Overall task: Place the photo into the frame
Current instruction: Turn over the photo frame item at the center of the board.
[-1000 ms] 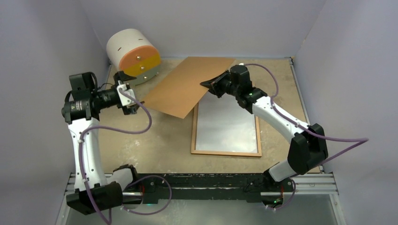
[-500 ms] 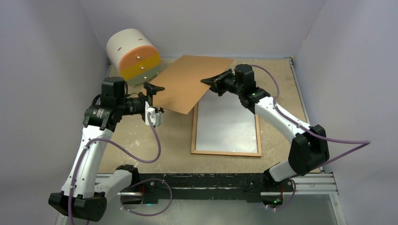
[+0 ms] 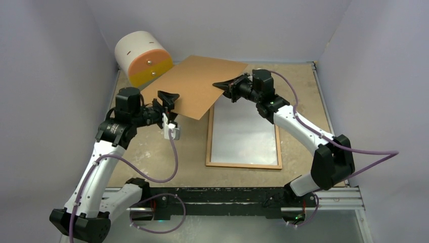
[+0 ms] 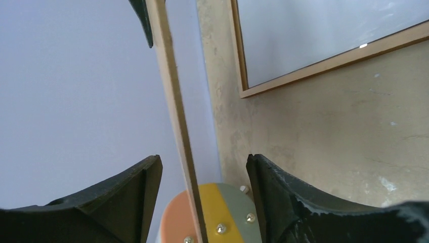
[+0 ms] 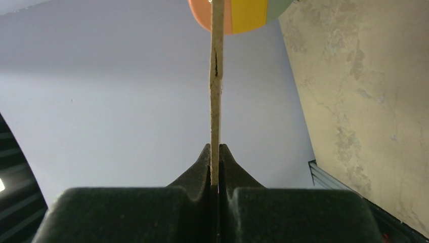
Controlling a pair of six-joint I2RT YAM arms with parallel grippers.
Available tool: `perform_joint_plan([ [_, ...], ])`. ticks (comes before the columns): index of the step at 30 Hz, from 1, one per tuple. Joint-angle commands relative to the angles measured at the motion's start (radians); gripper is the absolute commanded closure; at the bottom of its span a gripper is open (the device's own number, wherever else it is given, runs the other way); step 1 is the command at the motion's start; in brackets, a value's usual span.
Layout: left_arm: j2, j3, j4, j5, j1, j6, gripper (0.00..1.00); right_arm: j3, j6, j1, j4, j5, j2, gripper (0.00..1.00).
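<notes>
The orange-brown wooden frame (image 3: 243,165) lies flat on the table right of centre. Its inside is pale grey-white, and I cannot tell glass from a white sheet. The photo's printed side shows in no view. My right gripper (image 3: 226,85) is shut on the right edge of the plain brown backing board (image 3: 195,86) and holds it tilted above the table. It shows edge-on in the right wrist view (image 5: 216,76), pinched in that gripper (image 5: 216,149). My left gripper (image 3: 169,105) is open, its fingers either side of the board's near left edge (image 4: 174,101) without touching. The frame's corner (image 4: 243,76) shows beyond.
A white cylinder (image 3: 141,55) with an orange, yellow and grey-green face lies at the back left, just behind the board; it also shows in the left wrist view (image 4: 222,212). Pale walls close the table in on the left, back and right.
My left arm has swung in from the left, and its open gripper now straddles the board's edge. The right gripper has carried the board a little to the left and higher.
</notes>
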Motion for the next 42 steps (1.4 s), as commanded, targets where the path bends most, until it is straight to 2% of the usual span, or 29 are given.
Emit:
perform_joint_plan([
  [1, -0.003, -0.017, 0.150, -0.063, -0.020, 0.018, 0.42, 0.011, 0.048, 0.000, 0.152, -0.034, -0.031, 1.00],
  [3, 0.000, -0.020, 0.213, -0.077, -0.026, -0.012, 0.62, 0.012, 0.040, 0.000, 0.150, -0.045, -0.030, 0.98],
  [4, -0.001, -0.023, 0.246, -0.084, -0.029, -0.023, 0.77, 0.013, 0.031, 0.000, 0.142, -0.053, -0.032, 0.94],
  [5, -0.005, -0.030, 0.281, -0.090, -0.031, -0.045, 0.96, 0.014, 0.017, 0.000, 0.122, -0.072, -0.034, 0.89],
  [6, -0.010, -0.039, 0.325, -0.095, -0.032, -0.057, 1.00, 0.010, 0.009, 0.000, 0.111, -0.087, -0.039, 0.82],
  [10, -0.013, -0.049, 0.399, -0.089, -0.036, -0.047, 1.00, -0.014, -0.059, -0.010, 0.075, -0.114, -0.073, 0.60],
  [13, 0.010, 0.013, 0.332, -0.061, -0.037, -0.036, 1.00, 0.011, -0.182, -0.043, 0.013, -0.225, -0.072, 0.47],
  [17, 0.063, 0.139, 0.203, -0.041, -0.039, -0.058, 1.00, 0.153, -0.593, -0.100, -0.251, -0.400, -0.063, 0.32],
  [19, 0.089, 0.205, 0.124, -0.023, -0.038, -0.062, 1.00, 0.256, -0.868, -0.116, -0.439, -0.460, -0.067, 0.27],
  [21, 0.110, 0.264, 0.042, 0.001, -0.039, -0.063, 1.00, 0.372, -1.130, -0.116, -0.616, -0.410, -0.088, 0.23],
  [23, 0.136, 0.316, -0.031, 0.021, -0.039, -0.072, 1.00, 0.432, -1.313, -0.115, -0.693, -0.355, -0.131, 0.20],
  [26, 0.170, 0.387, -0.157, 0.031, -0.039, -0.049, 1.00, 0.389, -1.534, -0.114, -0.670, -0.247, -0.227, 0.17],
  [28, 0.186, 0.424, -0.228, 0.030, -0.039, -0.029, 1.00, 0.316, -1.652, -0.115, -0.604, -0.227, -0.290, 0.15],
  [31, 0.200, 0.464, -0.302, 0.017, -0.039, -0.023, 1.00, 0.138, -1.856, -0.113, -0.429, -0.333, -0.392, 0.12],
  [34, 0.218, 0.515, -0.373, 0.008, -0.039, -0.027, 1.00, 0.021, -1.932, -0.107, -0.278, -0.402, -0.451, 0.10],
  [38, 0.222, 0.545, -0.423, 0.018, -0.039, -0.023, 1.00, 0.041, -2.031, -0.059, -0.311, -0.429, -0.405, 0.10],
  [42, 0.217, 0.552, -0.438, 0.019, -0.038, -0.024, 1.00, 0.075, -2.135, 0.061, -0.358, -0.366, -0.362, 0.10],
])
